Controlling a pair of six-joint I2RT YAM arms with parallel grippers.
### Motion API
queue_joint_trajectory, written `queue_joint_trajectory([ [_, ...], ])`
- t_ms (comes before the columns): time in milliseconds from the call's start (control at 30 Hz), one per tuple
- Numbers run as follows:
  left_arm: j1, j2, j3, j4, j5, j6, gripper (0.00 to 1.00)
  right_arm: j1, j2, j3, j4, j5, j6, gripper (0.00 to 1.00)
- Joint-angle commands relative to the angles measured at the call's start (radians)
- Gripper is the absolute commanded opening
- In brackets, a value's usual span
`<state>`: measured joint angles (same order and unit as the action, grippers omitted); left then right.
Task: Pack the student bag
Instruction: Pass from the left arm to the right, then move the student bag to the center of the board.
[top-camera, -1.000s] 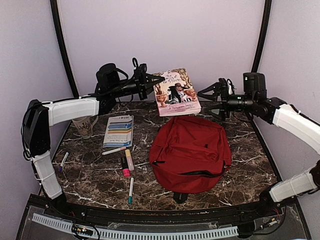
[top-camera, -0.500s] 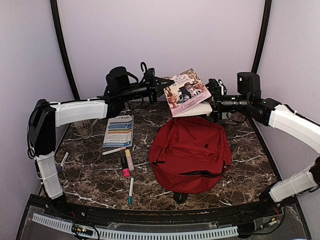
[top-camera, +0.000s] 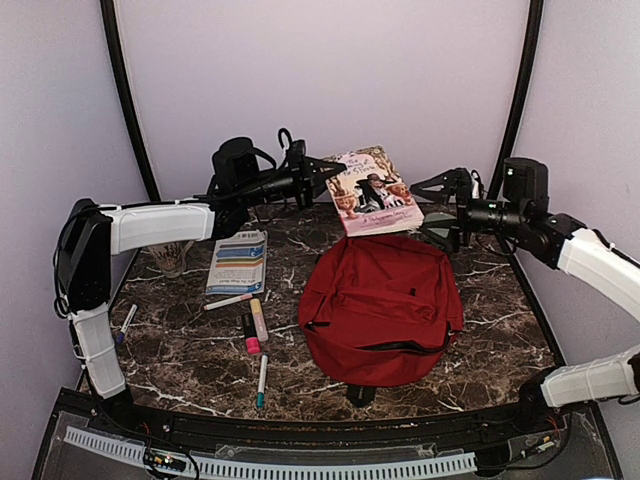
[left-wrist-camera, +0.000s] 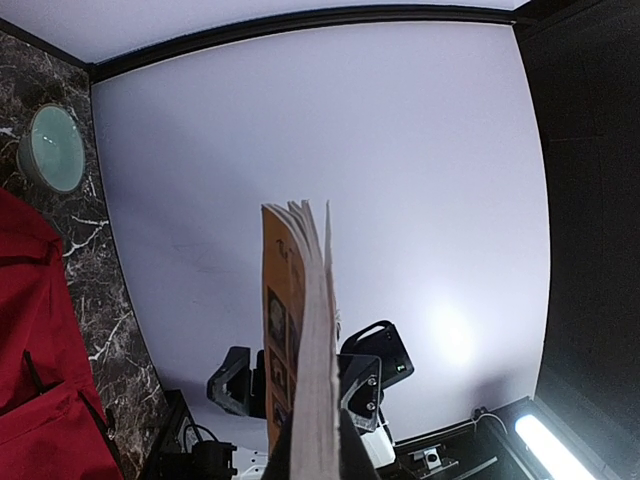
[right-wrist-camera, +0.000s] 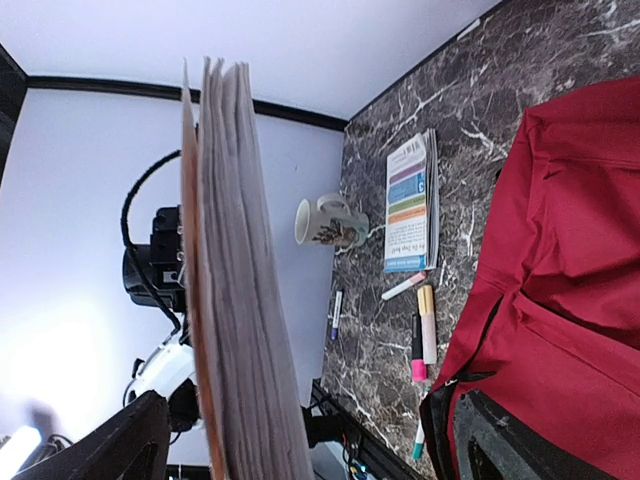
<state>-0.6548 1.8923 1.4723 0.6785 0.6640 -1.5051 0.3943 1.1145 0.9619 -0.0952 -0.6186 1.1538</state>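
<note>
Two grippers are sharing one book (top-camera: 375, 190) in the air: my left gripper (top-camera: 322, 168) is clamping its edge, my right gripper (top-camera: 437, 208) is hanging wide open at the opposite edge. I am judging it should close firmly before the left releases. The red bag (top-camera: 385, 300) is lying below on the surface (top-camera: 180, 350), looking nearly shut; markers (top-camera: 255, 325) and a booklet (top-camera: 237, 262) are lying left.

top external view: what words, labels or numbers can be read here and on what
Illustrated paperback book: cover title in script, too blurred to read.
White booklet with coloured stripes: printed lines, too small to read.
Patterned pale mug: dark markings, unreadable.
Red fabric backpack: no text visible.
</note>
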Motion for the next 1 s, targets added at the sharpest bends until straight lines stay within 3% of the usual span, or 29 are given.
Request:
queue_joint_trajectory([
  [0, -0.014, -0.016, 0.054, 0.015, 0.008, 0.005, 0.0, 0.062, 0.087, 0.08, 0.08, -0.082, -0.024, 0.97],
  [67, -0.018, -0.006, 0.059, 0.024, 0.003, -0.001, 0.0, 0.087, 0.12, 0.112, 0.086, -0.099, -0.036, 0.88],
  [133, -0.02, 0.005, 0.065, 0.038, 0.002, -0.008, 0.0, 0.096, 0.138, 0.125, 0.093, -0.113, -0.041, 0.62],
  [200, -0.02, 0.012, 0.077, 0.029, 0.007, -0.002, 0.0, 0.098, 0.14, 0.121, 0.107, -0.115, -0.034, 0.28],
  [233, -0.02, 0.013, 0.079, 0.019, 0.009, 0.008, 0.0, 0.097, 0.137, 0.119, 0.11, -0.115, -0.034, 0.18],
  [300, -0.021, 0.013, 0.084, -0.013, 0.016, 0.035, 0.0, 0.097, 0.13, 0.108, 0.111, -0.115, -0.03, 0.08],
  [400, -0.02, 0.011, 0.078, -0.05, 0.042, 0.075, 0.0, 0.098, 0.11, 0.101, 0.107, -0.117, -0.027, 0.01],
  [500, -0.022, 0.0, 0.07, -0.128, 0.068, 0.149, 0.0, 0.096, 0.091, 0.115, 0.031, -0.092, -0.055, 0.0],
  [633, -0.022, -0.035, 0.072, -0.306, 0.113, 0.32, 0.11, 0.093, 0.078, 0.139, -0.138, -0.046, -0.107, 0.0],
  [800, -0.033, -0.083, 0.113, -0.63, 0.089, 0.629, 0.16, 0.088, 0.037, 0.184, -0.423, 0.138, -0.222, 0.0],
  [967, -0.09, -0.126, 0.171, -0.926, -0.08, 0.974, 0.22, 0.073, -0.022, 0.18, -0.548, 0.232, -0.247, 0.0],
])
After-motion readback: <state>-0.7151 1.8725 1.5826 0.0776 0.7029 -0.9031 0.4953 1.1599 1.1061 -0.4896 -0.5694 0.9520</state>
